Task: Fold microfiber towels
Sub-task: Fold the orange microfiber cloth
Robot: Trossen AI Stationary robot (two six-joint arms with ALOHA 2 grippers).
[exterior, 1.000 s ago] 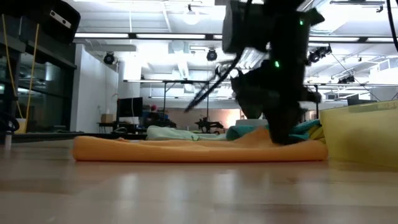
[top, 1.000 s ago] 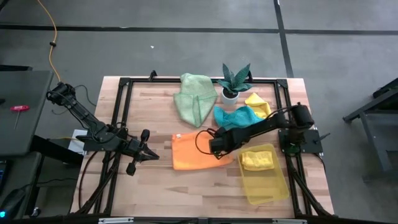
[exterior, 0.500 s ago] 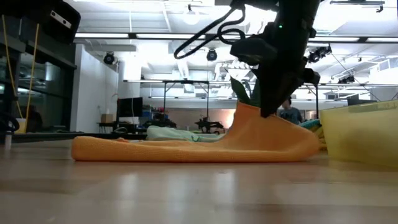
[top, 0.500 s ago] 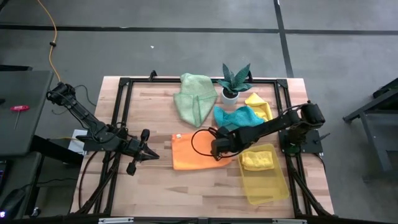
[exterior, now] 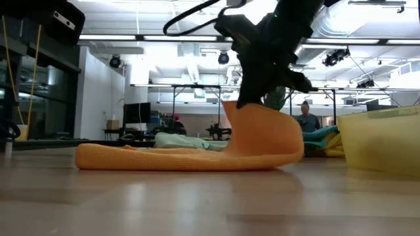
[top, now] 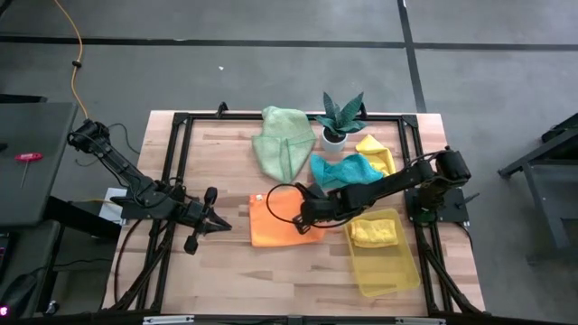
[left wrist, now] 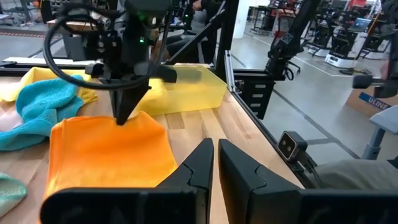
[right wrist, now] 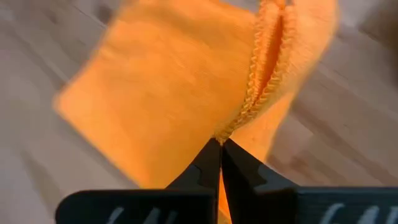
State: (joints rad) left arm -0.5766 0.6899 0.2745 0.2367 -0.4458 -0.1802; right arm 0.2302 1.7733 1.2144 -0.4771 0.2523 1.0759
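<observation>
The right gripper is closed tight on the stitched edge of the orange towel, the hem being pinched between its two dark fingers in the right wrist view. That edge is held lifted above the table, so that in the low view the towel's one end is seen curled upward under the gripper while the rest lies flat on the wood. The orange towel is placed near the middle of the table, with the lifted part hanging over its own flat portion. Just beside it a teal towel is bunched, and a pale green towel is spread farther back, next to a small potted plant. A yellow towel is lying near the teal one, and another yellow cloth is resting inside a translucent yellow tray beside the right arm. The left gripper is held with its fingers drawn together on nothing, well apart from the orange towel, over the table's left part.
</observation>
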